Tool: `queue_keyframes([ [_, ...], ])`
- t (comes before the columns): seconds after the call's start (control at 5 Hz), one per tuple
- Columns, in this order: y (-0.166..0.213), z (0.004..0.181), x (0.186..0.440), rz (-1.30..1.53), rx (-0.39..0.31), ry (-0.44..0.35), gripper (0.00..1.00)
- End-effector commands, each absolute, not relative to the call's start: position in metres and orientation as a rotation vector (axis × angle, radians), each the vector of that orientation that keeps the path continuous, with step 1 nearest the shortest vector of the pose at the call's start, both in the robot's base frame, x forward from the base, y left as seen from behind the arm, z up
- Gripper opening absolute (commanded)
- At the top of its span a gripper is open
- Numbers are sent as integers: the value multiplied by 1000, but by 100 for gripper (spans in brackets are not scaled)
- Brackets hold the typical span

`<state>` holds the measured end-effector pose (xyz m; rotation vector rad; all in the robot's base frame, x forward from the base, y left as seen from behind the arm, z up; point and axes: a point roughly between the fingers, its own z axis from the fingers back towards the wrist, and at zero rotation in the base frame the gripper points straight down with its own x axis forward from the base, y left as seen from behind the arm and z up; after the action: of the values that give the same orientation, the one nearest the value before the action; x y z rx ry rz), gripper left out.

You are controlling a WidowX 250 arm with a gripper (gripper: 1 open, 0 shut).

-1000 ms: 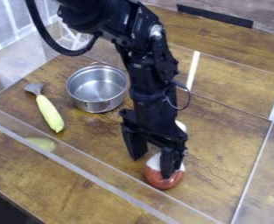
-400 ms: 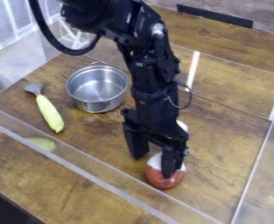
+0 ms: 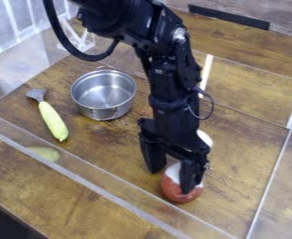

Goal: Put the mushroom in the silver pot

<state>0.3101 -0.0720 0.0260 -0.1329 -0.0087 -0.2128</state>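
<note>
The mushroom (image 3: 177, 189) lies on the wooden table near the front right, its reddish-brown cap facing the camera and its white stem pointing back between the fingers. My gripper (image 3: 173, 170) points straight down over it, open, one black finger (image 3: 149, 157) to its left and the other just right of the stem. The fingers straddle the mushroom without pinching it. The silver pot (image 3: 104, 93) stands empty at the back left, well apart from the gripper.
A long yellow vegetable (image 3: 51, 119) with a grey end lies left of the pot. Clear acrylic walls (image 3: 98, 182) fence the work area along the front and right. The black arm (image 3: 160, 65) rises from the gripper toward the back.
The gripper has shifted slightly right and toward the front, settling lower around the mushroom. The mushroom has also shifted slightly right, and the pot has stayed put.
</note>
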Motion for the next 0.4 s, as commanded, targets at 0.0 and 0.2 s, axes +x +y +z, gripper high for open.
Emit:
queue_keyframes([
  [0.0, -68, 32, 322, -198, -128, -27, 0],
  [0.2, -70, 43, 322, -133, -115, -30, 0],
])
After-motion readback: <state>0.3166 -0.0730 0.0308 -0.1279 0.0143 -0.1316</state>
